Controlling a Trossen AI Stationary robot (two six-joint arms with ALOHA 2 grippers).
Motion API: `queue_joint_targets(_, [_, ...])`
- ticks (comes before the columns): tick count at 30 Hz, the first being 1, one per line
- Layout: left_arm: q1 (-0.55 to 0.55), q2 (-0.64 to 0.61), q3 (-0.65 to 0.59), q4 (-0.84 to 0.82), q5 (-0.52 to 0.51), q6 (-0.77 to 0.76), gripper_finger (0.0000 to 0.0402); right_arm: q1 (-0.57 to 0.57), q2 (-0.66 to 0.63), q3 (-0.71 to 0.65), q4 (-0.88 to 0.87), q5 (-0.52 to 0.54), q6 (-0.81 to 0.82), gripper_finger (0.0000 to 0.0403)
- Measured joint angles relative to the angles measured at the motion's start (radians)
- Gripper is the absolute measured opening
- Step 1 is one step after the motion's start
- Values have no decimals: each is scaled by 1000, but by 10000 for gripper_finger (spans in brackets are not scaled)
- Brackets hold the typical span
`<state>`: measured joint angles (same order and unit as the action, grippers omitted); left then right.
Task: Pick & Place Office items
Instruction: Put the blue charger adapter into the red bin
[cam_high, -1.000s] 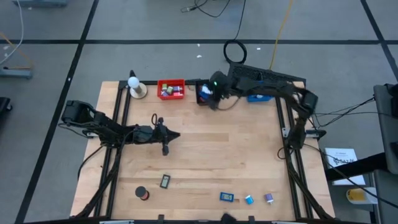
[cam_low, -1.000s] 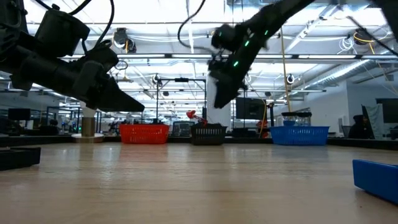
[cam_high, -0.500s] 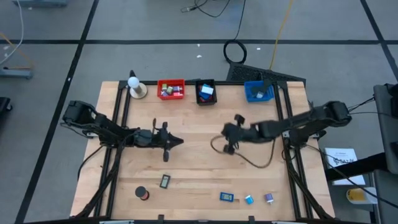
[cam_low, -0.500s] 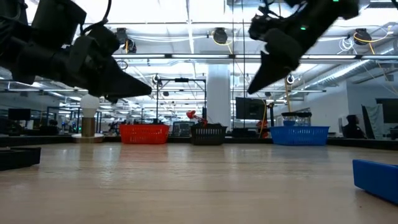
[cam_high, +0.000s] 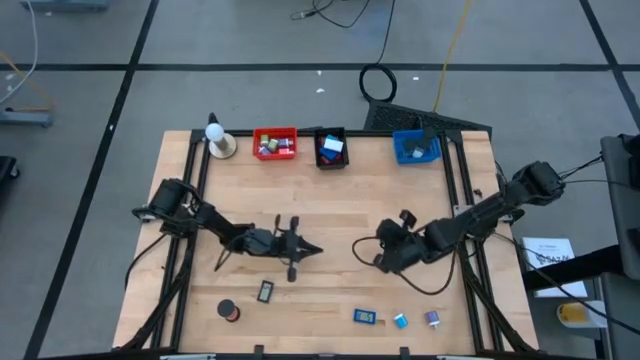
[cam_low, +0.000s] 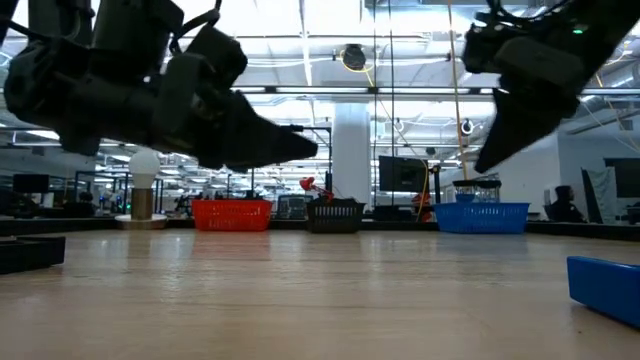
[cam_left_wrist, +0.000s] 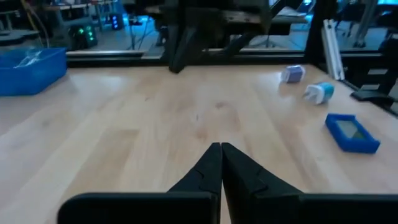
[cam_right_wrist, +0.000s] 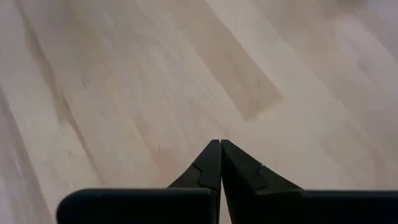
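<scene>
Both claws, left (cam_high: 318, 249) and right (cam_high: 357, 250), are pinched shut and empty over the bare middle of the pale wooden tabletop (cam_high: 330, 200), presumably between picks; small blue framed rectangle (cam_high: 364, 317) awaits.

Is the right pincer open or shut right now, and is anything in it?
Shut and empty: the right pincer shows its fingers pressed together over bare table, nothing between.

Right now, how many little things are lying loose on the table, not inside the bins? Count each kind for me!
Dark roll: 1
Black-framed rectangle: 1
Blue rectangle: 1
Light-blue block: 1
Purple piece: 1
Total: 5
</scene>
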<state>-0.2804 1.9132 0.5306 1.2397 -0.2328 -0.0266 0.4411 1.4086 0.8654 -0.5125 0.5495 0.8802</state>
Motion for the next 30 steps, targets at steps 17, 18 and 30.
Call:
queue_joint_targets(17, [-15,2,6,-39,-2,14,5,223,164,287,-435,-49,430,0])
queue_joint_targets(18, [-15,2,6,-45,-2,13,4,230,190,319,-453,-55,438,1])
queue_joint_targets(30, [-15,2,6,-67,-7,-9,19,305,313,450,-502,-157,551,30])
